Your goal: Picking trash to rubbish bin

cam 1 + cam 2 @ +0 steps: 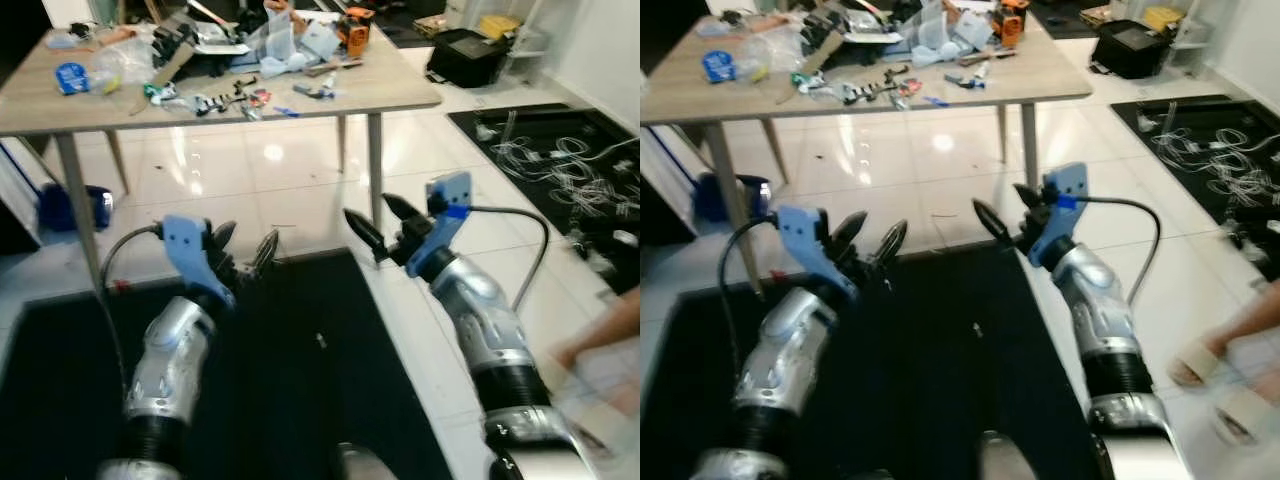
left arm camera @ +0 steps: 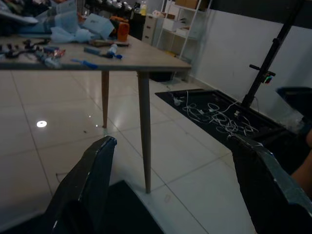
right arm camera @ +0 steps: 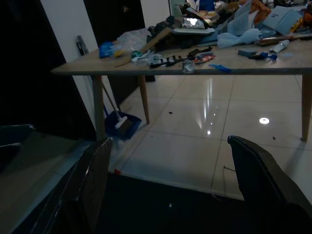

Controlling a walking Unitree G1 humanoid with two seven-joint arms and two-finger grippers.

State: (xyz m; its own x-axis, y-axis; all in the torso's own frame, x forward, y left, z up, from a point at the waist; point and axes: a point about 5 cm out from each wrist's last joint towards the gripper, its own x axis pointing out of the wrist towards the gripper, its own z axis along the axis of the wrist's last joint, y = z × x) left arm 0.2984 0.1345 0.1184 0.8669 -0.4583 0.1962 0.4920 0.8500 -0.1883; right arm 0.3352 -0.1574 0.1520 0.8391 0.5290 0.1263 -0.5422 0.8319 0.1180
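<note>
Lower left: left gripper (image 1: 245, 247), fingers spread and empty, raised over a black mat (image 1: 300, 360). At the left edge, behind a table leg, a blue dustpan (image 1: 75, 207) rests on the tiled floor (image 1: 250, 175). Upper frame: a wooden table (image 1: 395, 90) carries the trash (image 1: 235, 50), a litter of plastic bags, blue wrappers and small parts; no single direction, and no lettering legible. Centre right: right gripper (image 1: 383, 222), fingers likewise spread, holding nothing. Right edge: white cables (image 1: 550, 160) on a second mat; a person's blurred foot (image 1: 1210, 365) lower right.
</note>
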